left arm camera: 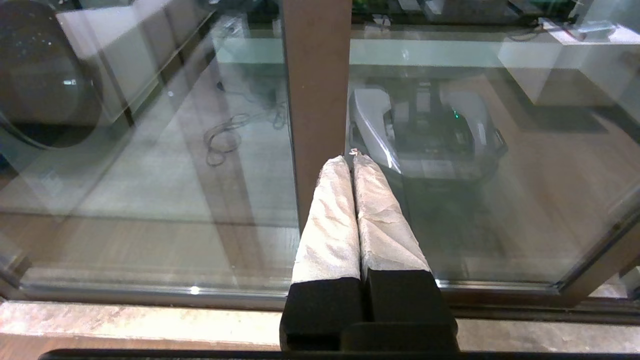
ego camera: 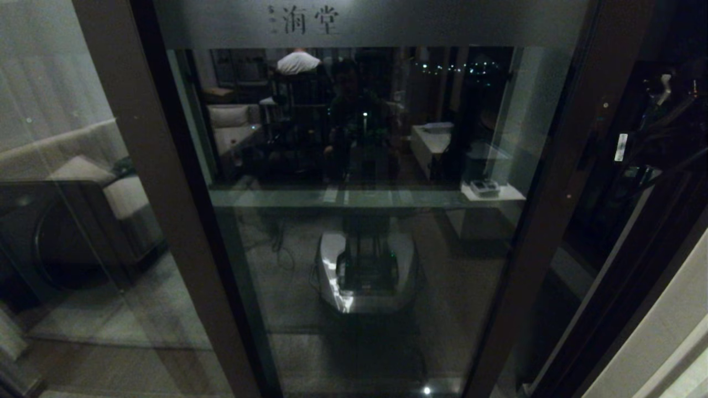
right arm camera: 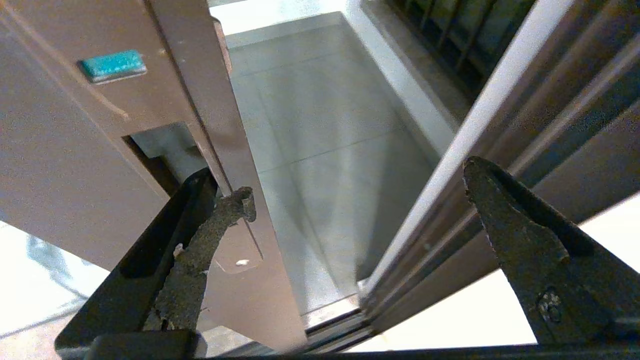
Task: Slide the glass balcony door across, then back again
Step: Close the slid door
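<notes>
The glass balcony door (ego camera: 359, 221) fills the head view centre; a gap lies at its 3 o'clock. The right gripper (right arm camera: 350, 200), fingers spread, has one finger (right arm camera: 200, 250) seemingly in the stile's handle slot (right arm camera: 165, 150). The left gripper (left arm camera: 352, 160), fingers pressed together, hangs before the frame.

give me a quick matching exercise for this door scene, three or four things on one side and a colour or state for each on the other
Things:
1. left gripper
2. right gripper
3. door frame
4. small tag on the frame

States or colours:
A. brown
B. teal
C. fingers pressed together
D. fingers spread wide

Pairs: 1-C, 2-D, 3-A, 4-B
</notes>
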`<state>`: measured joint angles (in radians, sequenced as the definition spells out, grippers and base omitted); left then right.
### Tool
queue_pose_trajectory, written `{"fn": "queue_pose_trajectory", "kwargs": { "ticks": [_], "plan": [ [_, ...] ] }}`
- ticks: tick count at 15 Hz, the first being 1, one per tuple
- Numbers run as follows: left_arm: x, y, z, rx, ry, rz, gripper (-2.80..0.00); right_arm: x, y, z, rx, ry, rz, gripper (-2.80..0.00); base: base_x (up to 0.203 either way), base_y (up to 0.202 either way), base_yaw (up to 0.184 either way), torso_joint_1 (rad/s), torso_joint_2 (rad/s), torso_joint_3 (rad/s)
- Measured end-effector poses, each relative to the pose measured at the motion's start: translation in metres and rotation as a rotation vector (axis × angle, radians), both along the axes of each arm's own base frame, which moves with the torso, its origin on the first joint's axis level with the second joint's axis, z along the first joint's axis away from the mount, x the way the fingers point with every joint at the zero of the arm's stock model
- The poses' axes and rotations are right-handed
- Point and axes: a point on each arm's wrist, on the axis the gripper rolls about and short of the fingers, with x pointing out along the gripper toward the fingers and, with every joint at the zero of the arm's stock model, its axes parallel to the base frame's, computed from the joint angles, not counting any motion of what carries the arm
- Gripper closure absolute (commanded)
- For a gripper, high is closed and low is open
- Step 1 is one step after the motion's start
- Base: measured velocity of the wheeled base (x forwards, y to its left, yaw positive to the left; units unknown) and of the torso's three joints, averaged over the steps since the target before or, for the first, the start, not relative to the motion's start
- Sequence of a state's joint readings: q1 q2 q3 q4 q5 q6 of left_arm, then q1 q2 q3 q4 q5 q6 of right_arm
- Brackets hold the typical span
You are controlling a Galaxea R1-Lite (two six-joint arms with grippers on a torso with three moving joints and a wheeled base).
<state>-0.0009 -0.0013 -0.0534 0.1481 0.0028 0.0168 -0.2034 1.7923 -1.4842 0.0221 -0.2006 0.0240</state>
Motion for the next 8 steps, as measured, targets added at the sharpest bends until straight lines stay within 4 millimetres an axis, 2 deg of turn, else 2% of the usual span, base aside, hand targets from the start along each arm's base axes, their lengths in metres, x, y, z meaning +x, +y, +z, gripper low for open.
{"fn": "queue_pose_trajectory", "kwargs": {
  "ticks": [8],
  "plan": [
    [0.0,0.0,0.0,0.0,0.0,0.0,0.0,0.0,-0.028,-0.003,-0.029,-0.002,-0.044,-2.8,0.0,0.0,0.0,0.0,0.0,0.0]
  ]
}}
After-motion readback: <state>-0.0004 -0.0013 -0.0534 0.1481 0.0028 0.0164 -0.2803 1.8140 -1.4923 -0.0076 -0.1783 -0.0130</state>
